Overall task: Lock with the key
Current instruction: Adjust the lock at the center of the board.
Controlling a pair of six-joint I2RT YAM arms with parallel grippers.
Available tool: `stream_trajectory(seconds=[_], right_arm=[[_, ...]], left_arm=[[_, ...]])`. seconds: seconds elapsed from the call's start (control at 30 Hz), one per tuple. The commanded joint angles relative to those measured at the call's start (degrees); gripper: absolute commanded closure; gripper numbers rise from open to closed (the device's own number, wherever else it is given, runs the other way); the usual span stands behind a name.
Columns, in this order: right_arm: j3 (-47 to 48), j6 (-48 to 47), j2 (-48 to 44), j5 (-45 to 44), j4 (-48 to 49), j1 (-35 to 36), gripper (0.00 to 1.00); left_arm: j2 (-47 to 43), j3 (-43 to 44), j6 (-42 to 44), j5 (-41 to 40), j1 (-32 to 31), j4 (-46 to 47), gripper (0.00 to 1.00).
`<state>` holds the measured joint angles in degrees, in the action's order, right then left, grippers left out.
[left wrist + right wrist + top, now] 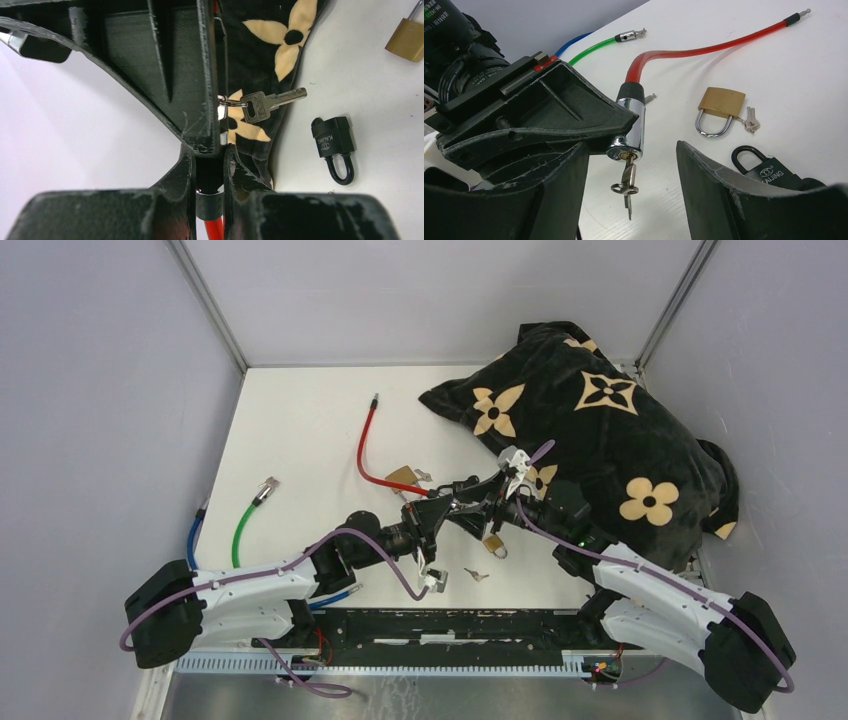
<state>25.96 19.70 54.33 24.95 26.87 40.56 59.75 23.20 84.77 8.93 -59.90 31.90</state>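
**Key seated, turn to come.** The key sat pushed into the keyway at the end of the red cable lock. The lock's chrome cylinder stood near the centre of the right wrist view, held up off the white worktop.

The left gripper was clamped on the lock's chrome cylinder, with the keyway pointing toward the lower edge of the frame. The right gripper stood wide open and held nothing. It had one finger on each side of the key and, as far as the view showed, touched neither key nor cylinder.

Insertion looked done, and closing on the key and turning it looked to be what was left. The cable's free metal tip lay at the upper right of that view, well apart from the cylinder, so the loop was not closed.

The lock had a glossy red sheath that curved away to the upper right, then a black collar and a polished barrel with a brass-coloured keyway. A second key hung from the seated one on a small ring.

A brass padlock with its own keys lay right of centre. A black padlock sat at the lower right, partly hidden by a finger of the right gripper, and a green cable lay at the upper left.
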Motion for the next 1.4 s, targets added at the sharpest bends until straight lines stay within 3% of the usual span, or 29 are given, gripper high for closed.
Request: stream_trajectory(seconds=[0.0, 0.23, 0.37, 0.5, 0.6, 0.73, 0.87, 1.0, 1.23, 1.37], right_arm=[[-0.6, -0.4, 0.7, -1.8, 4.7, 1.0, 0.30], [0.1, 0.7, 2.7, -3.9, 7.9, 1.8, 0.34], [0.6, 0.9, 3.8, -4.7, 8.1, 2.0, 0.51], [0.8, 1.6, 4.3, -7.0, 7.8, 2.1, 0.54], [0.6, 1.8, 3.9, -10.2, 7.1, 2.1, 0.74], [0.0, 1.6, 3.1, -11.3, 5.7, 2.0, 1.00], [-2.7, 2.2, 2.7, -10.9, 2.9, 2.0, 1.00], [-6.5, 2.5, 2.1, -7.7, 0.8, 2.0, 1.00], [-11.7, 3.4, 2.3, -6.2, 2.2, 2.0, 1.00], [-12.9, 3.3, 2.9, -5.0, 2.5, 1.8, 1.00]], left_arm=[[0.3, 3.2, -2.5, -0.4, -0.7, 6.2, 0.98], [0.1, 3.0, -2.8, -0.2, -1.1, 6.0, 0.98], [-0.1, 2.9, -3.1, 0.0, -1.4, 6.4, 0.98], [-0.7, 2.7, -5.1, 0.2, -1.8, 6.4, 0.98], [-1.2, 2.7, -7.6, 0.1, -2.3, 5.8, 0.98], [-2.3, 3.8, -16.2, 0.0, -2.5, 0.2, 0.98], [-1.7, 5.5, -29.8, -0.9, -2.5, -9.4, 0.98], [1.2, 5.3, -38.7, -0.3, -2.4, -11.1, 0.97], [6.4, 4.5, -41.8, 3.4, -0.2, -10.9, 0.48], [8.1, 3.5, -44.6, 4.1, 3.9, -12.1, 0.28]])
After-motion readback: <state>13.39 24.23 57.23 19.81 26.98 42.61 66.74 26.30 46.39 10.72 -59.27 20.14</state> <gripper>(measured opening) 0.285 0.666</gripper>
